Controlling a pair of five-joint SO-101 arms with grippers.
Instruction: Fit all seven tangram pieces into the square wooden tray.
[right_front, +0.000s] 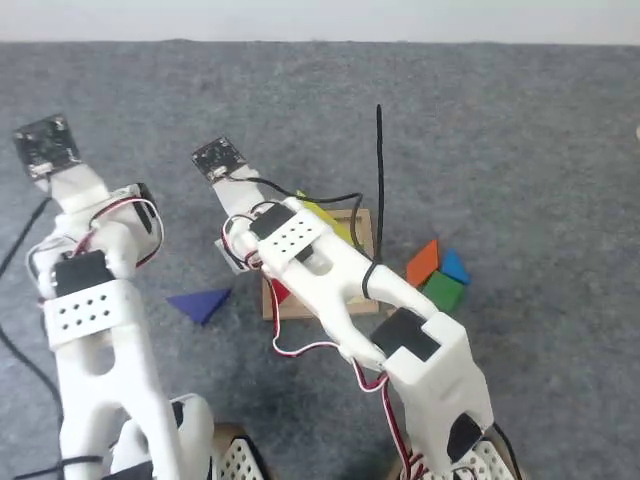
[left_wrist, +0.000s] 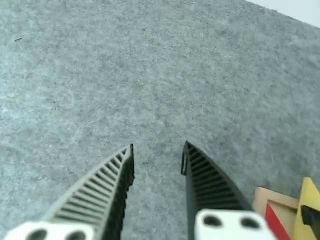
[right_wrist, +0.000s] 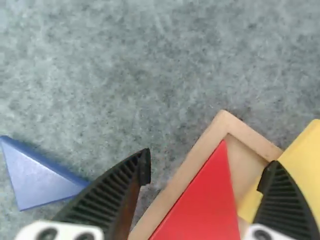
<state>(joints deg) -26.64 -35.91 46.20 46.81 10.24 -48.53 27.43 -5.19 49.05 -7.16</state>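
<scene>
The square wooden tray (right_front: 300, 305) lies mid-table, mostly under my right arm, with a yellow piece (right_front: 318, 214) and a red triangle (right_front: 280, 292) in it. My right gripper (right_wrist: 208, 159) is open just over the tray's corner (right_wrist: 200, 150). One finger hangs outside the rim, the other over the yellow piece (right_wrist: 300, 155), with the red triangle (right_wrist: 200, 210) between them. A blue triangle (right_front: 203, 303) lies on the carpet left of the tray. Orange (right_front: 423, 262), blue (right_front: 455, 266) and green (right_front: 442, 290) pieces sit together to its right. My left gripper (left_wrist: 158, 145) hangs open over bare carpet, holding nothing.
Grey carpet covers the table. A black cable (right_front: 379, 170) rises behind the tray. The left wrist view catches the tray's corner (left_wrist: 260, 197) off to one side of the open fingers. Bare carpet stretches along the far side and at the right.
</scene>
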